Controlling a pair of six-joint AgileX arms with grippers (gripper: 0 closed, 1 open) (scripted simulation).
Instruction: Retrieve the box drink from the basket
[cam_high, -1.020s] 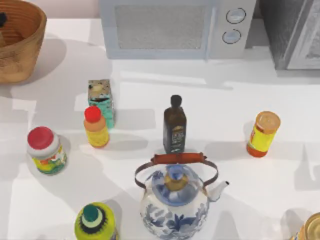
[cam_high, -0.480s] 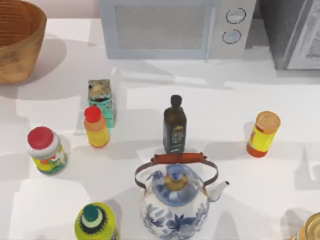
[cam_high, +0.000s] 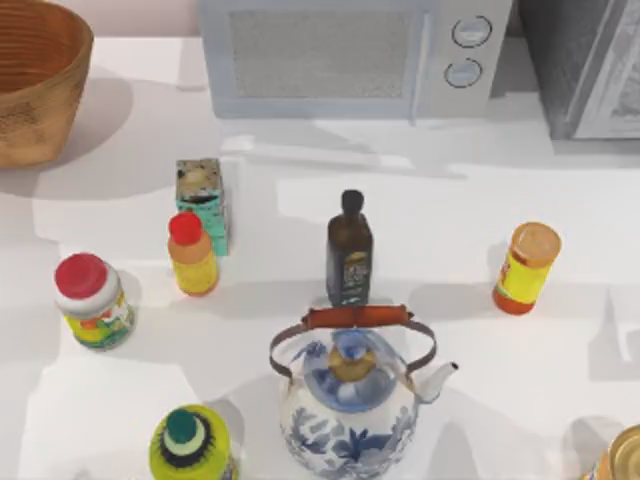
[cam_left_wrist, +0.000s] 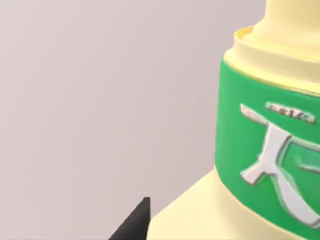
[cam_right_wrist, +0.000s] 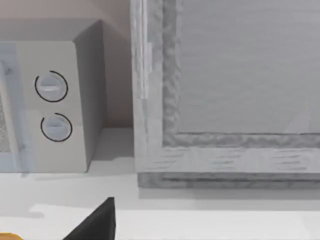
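The tan woven basket (cam_high: 35, 85) sits at the table's far left corner, and the part of its inside that I see holds nothing. A teal box drink (cam_high: 202, 200) stands upright on the table outside the basket, just behind an orange bottle with a red cap (cam_high: 192, 255). A dark edge of my left gripper (cam_left_wrist: 134, 222) shows in the left wrist view, close beside a pale yellow container with a green label (cam_left_wrist: 265, 150). A dark edge of my right gripper (cam_right_wrist: 97, 222) shows in the right wrist view, facing the microwave (cam_right_wrist: 47, 110).
A microwave (cam_high: 350, 55) and a grey cabinet (cam_high: 590, 65) line the back. On the table stand a dark bottle (cam_high: 349, 250), a blue-and-white teapot (cam_high: 350, 400), a red-lidded jar (cam_high: 92, 300), an orange-yellow can (cam_high: 526, 268) and a yellow-green bottle (cam_high: 190, 445).
A dark gripper tip at the basket's left edge one second ago has left the top view. Shadows on the table's left side have shifted. The objects have not moved.
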